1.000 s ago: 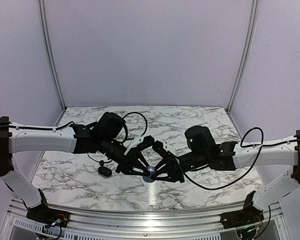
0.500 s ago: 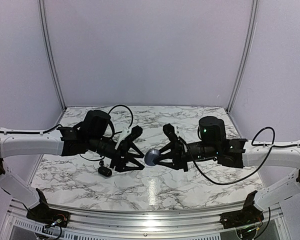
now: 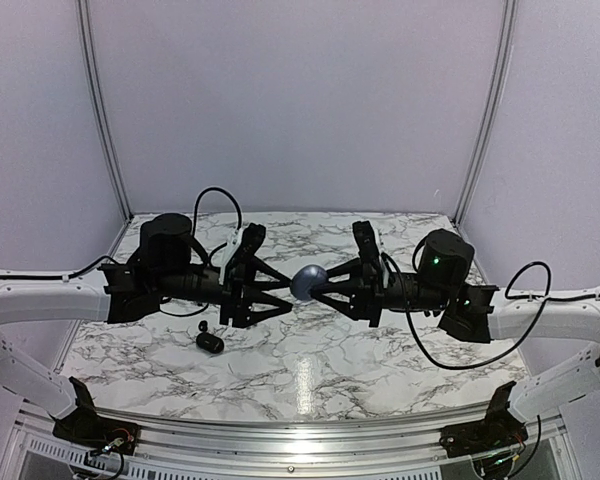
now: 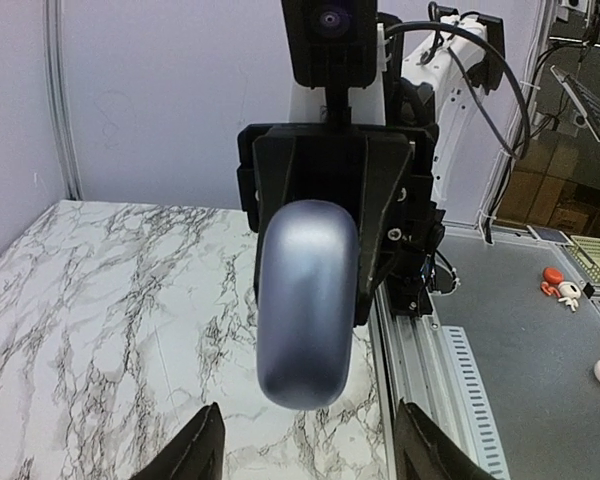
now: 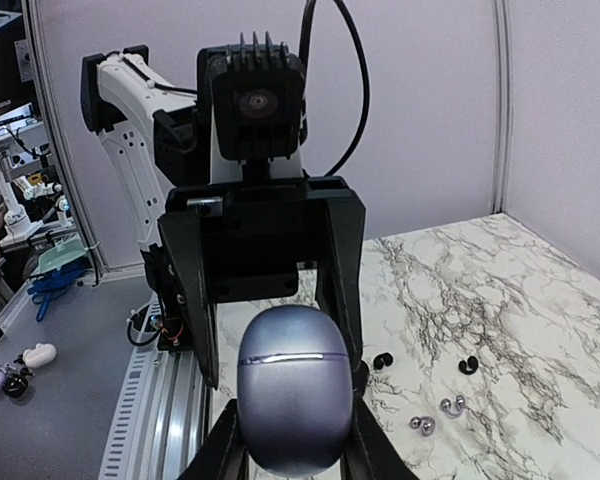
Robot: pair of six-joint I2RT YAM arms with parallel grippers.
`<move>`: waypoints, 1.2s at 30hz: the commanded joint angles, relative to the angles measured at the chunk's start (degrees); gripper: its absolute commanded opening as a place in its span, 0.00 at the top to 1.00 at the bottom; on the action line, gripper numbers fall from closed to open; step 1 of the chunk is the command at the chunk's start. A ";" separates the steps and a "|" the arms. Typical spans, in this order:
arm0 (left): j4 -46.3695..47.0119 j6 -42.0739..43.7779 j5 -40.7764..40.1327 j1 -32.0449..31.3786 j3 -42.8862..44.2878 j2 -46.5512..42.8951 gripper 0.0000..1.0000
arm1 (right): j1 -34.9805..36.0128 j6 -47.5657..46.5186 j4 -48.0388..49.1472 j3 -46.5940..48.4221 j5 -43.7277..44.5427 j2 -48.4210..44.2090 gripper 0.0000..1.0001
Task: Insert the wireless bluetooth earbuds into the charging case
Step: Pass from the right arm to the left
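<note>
A silvery-blue oval charging case (image 5: 294, 400) hangs in the air over the table's middle, lid closed, with my right gripper (image 5: 294, 455) shut on its sides. From above, the case (image 3: 308, 283) sits between the two grippers. My left gripper (image 3: 278, 292) faces it a short way off, open and holding nothing; in its own view the case (image 4: 305, 300) floats above its spread fingertips (image 4: 195, 452). Two black earbuds (image 5: 382, 360) and two silvery earbuds (image 5: 422, 424) lie loose on the marble.
A black oval case (image 3: 210, 342) lies on the marble table (image 3: 400, 350) below the left arm, with a small dark item (image 3: 202, 326) just behind it. The aluminium rail (image 3: 280, 440) runs along the near edge; purple walls enclose the back and sides.
The left gripper opened and let go of the case, but stayed close beside it. The right gripper lifted the case up and away from the table; both arms rose.
</note>
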 commanded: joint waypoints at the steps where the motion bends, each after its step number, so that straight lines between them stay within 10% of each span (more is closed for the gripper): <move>1: 5.78 -2.26 -1.11 -1.32 0.20 1.48 0.41 | -0.31 3.16 7.60 -0.10 -1.04 0.29 0.87; 36: 5.89 -4.86 -2.85 -2.77 3.99 4.38 0.55 | 1.96 2.15 9.88 -1.12 0.01 3.04 0.86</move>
